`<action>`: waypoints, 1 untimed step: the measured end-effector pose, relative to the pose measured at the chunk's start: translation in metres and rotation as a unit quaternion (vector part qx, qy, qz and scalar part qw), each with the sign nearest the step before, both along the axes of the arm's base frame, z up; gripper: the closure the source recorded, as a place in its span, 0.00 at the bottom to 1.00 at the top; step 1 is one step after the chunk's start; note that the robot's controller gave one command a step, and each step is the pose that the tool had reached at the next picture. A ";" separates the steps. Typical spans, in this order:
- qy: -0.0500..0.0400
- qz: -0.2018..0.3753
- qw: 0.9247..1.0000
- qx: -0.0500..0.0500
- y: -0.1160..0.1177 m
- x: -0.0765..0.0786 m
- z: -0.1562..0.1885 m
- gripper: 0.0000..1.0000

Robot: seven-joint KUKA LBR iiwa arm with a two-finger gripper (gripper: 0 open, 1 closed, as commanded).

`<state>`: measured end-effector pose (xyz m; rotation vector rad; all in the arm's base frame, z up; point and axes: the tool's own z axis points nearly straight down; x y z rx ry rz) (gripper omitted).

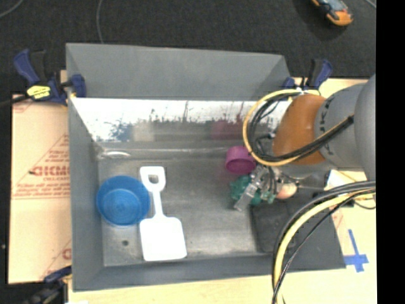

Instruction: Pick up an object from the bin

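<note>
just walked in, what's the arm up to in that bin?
The arm reaches into the bin from the right. Its gripper is down at the right side of the floor, right by a green toy that lies just in front of a magenta cup. Whether it has hold of the toy cannot be told. A small peach thing sits close by. On the left, a blue bowl and a white shovel lie side by side, away from the gripper.
</note>
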<state>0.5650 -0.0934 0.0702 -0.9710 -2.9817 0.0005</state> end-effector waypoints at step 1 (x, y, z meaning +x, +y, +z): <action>0.000 0.000 1.000 0.000 0.000 0.000 0.000 1.00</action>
